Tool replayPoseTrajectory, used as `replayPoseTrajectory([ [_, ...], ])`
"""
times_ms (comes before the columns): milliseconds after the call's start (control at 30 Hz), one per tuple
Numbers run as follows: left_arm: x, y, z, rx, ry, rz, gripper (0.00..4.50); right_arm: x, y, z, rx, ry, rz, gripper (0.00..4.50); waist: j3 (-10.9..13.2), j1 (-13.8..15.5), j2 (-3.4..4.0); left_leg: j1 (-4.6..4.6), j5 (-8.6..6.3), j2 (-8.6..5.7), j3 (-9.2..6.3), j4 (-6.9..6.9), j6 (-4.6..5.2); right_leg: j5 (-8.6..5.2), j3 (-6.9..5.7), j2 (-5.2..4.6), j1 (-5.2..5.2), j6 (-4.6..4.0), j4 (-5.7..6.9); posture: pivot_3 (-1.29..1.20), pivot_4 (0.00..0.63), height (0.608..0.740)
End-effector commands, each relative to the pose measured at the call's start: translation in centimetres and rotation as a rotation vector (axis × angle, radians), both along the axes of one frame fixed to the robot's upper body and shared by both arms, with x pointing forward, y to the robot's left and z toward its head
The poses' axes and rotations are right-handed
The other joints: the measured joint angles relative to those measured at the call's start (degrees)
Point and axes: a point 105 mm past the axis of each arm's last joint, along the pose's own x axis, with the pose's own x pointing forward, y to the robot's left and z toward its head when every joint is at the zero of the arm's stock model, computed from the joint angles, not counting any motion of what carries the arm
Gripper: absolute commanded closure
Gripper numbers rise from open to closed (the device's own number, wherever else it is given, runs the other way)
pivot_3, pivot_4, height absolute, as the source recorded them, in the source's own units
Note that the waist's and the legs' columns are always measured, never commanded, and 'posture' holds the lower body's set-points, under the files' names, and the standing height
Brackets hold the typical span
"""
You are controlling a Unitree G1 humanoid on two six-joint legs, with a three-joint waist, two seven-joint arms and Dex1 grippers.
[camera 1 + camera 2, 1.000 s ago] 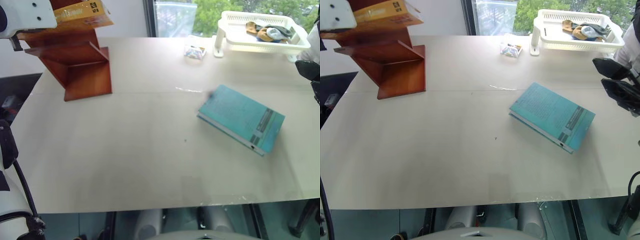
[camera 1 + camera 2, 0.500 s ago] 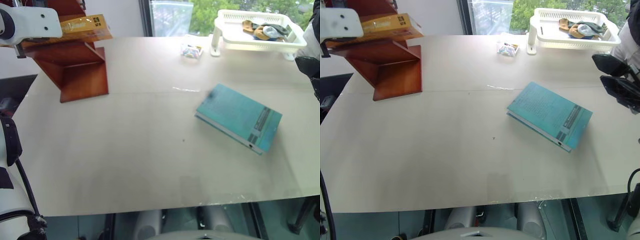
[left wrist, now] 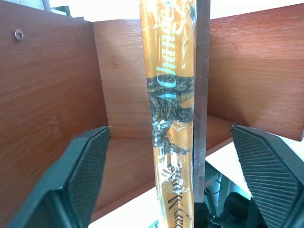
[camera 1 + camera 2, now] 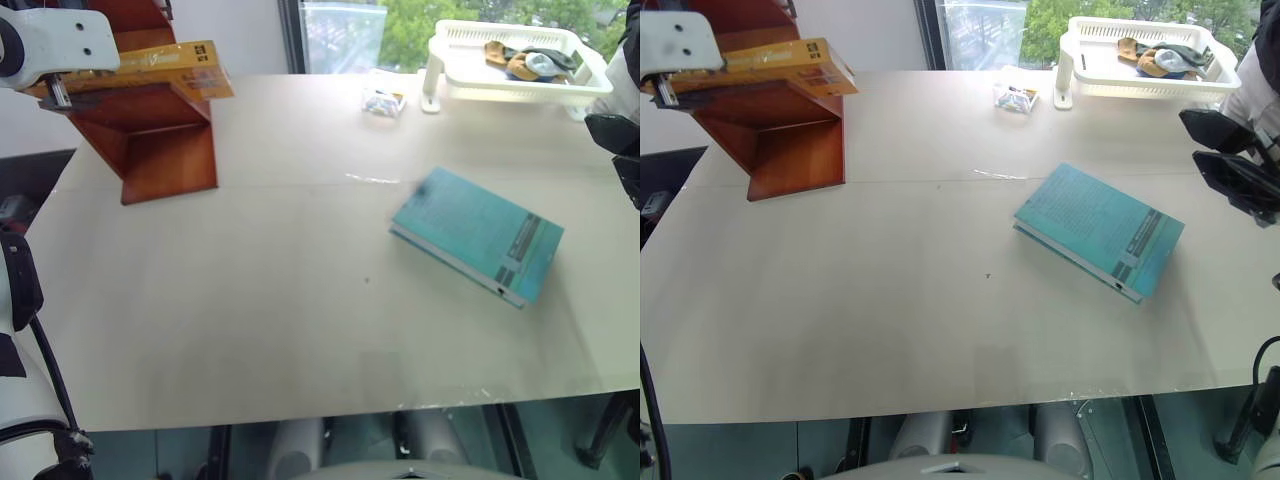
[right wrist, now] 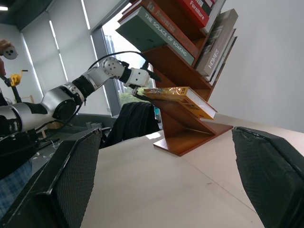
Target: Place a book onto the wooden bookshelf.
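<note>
The orange-yellow book (image 4: 165, 62) lies flat on a tier of the reddish-brown wooden bookshelf (image 4: 168, 150) at the table's far left corner. One end reaches a little past the tier's edge. My left gripper (image 3: 171, 135) is open at the book's other end. Its fingers (image 3: 88, 173) stand wide on either side of the spine and do not touch it. From the head the left gripper (image 4: 62, 90) sits at the shelf's left side. My right gripper (image 4: 1207, 150) hangs open over the table's right edge with nothing in it.
A teal book (image 4: 478, 235) lies on the table right of centre. A white basket tray (image 4: 455, 75) holding small items stands at the far right, with a small wrapped packet (image 4: 386, 101) beside it. Upper shelf tiers carry other books (image 5: 156, 28).
My left gripper has opened and let go of the book, which now rests on the tier with its free end a little lower. The right arm has stayed still.
</note>
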Motion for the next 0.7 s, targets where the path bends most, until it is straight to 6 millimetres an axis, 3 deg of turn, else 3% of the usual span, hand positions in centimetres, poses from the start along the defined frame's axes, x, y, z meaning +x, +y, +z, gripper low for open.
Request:
replayPoseTrajectory([
  [33,-1.2,0.0,2.4,-0.035,-0.093,-0.022,0.10,-0.8,-0.1,1.0,-0.015,-0.052,-0.003,0.00,0.0,0.0,0.00,0.00,-0.02,0.00,0.00,0.04,0.03,0.00,0.00,0.00,0.00,0.00,0.04,0.00,0.150,0.740],
  [167,-2.6,-0.5,3.4,-0.152,-0.126,-0.087,0.10,-1.0,-0.5,0.8,-0.029,-0.038,-0.023,0.00,0.0,-0.1,-0.01,-0.02,-0.02,0.03,0.00,0.19,0.04,-0.01,0.01,0.00,-0.02,0.00,0.20,0.00,0.150,0.740],
  [267,-3.9,-0.5,3.2,-0.105,-0.124,-0.098,0.10,-1.4,-1.1,0.5,-0.038,-0.017,-0.047,0.00,0.0,-0.1,-0.01,-0.01,-0.03,0.07,-0.04,0.31,0.04,-0.03,0.06,0.00,-0.04,0.02,0.33,0.00,0.150,0.740],
  [433,-5.5,-9.0,2.1,-0.374,-0.099,-0.456,0.10,-2.1,-2.6,-1.4,-0.087,0.074,-0.118,0.00,0.0,0.6,-0.04,-0.01,-0.03,0.12,-0.06,0.45,0.04,-0.03,0.04,0.00,0.00,0.02,0.45,0.00,0.150,0.740],
  [533,-6.6,-12.6,-2.9,-0.632,0.043,-0.558,0.10,-2.3,-3.7,-4.0,-0.163,0.136,-0.224,0.00,-0.1,0.6,0.16,0.12,-0.05,0.32,-0.27,0.71,0.09,0.00,-0.15,-0.03,0.40,0.05,0.42,0.00,0.150,0.740],
  [700,-7.5,-13.5,-11.8,-0.865,0.182,-0.453,0.10,-3.2,-4.4,-8.2,-0.287,0.161,-0.392,0.00,-0.2,-0.4,0.23,0.41,-0.07,0.27,-0.35,0.64,0.11,-0.05,0.08,0.12,0.45,0.10,0.60,0.00,0.150,0.740],
])
